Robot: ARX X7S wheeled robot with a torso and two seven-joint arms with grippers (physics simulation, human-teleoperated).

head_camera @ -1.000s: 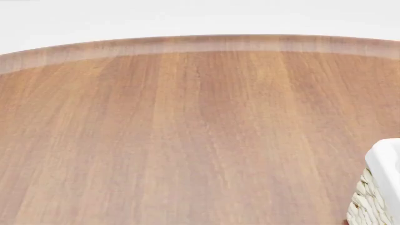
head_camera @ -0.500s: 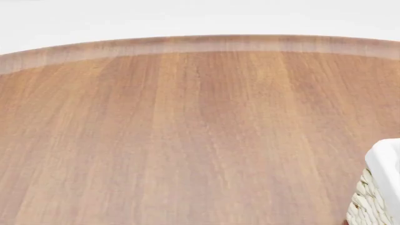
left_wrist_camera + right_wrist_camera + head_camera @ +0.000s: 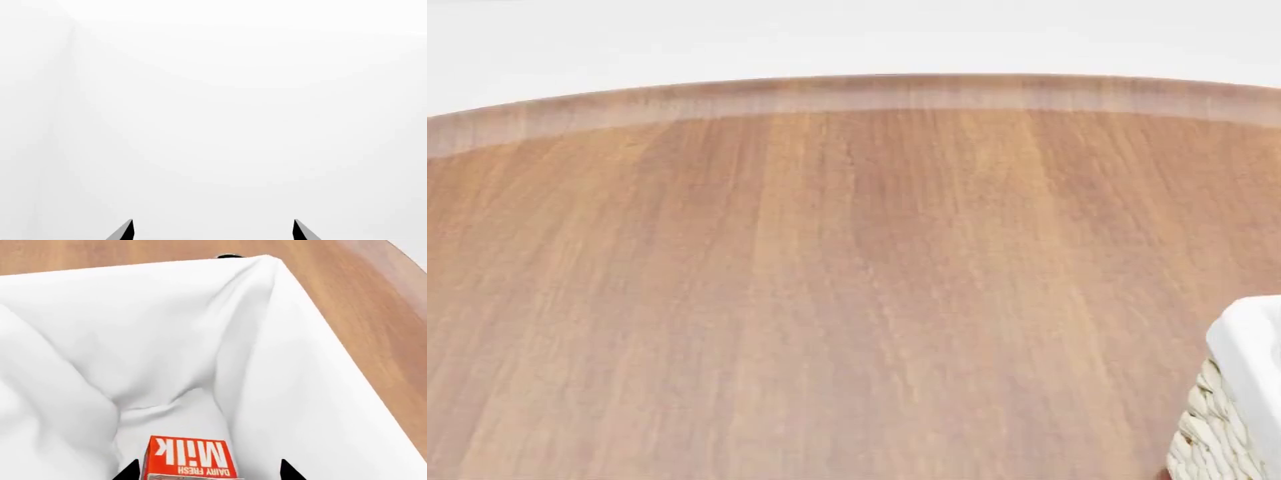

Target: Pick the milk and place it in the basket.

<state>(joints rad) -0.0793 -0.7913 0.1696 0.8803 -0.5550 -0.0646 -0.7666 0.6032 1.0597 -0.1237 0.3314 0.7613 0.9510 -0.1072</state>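
Observation:
The milk [image 3: 192, 457] shows its red top with white lettering in the right wrist view, down inside the basket [image 3: 313, 365] against the white cloth liner. My right gripper [image 3: 208, 471] is open. Its two dark fingertips [image 3: 131, 472] stand on either side of the carton, with white liner showing in the gaps. In the head view only a corner of the basket [image 3: 1238, 400] shows at the lower right; neither arm nor the milk appears there. My left gripper [image 3: 213, 231] is open, with nothing but plain white in front of it.
A round wooden table [image 3: 827, 280] fills the head view, its far edge curving across the top. The same wood [image 3: 373, 310] shows beyond the basket's rim in the right wrist view.

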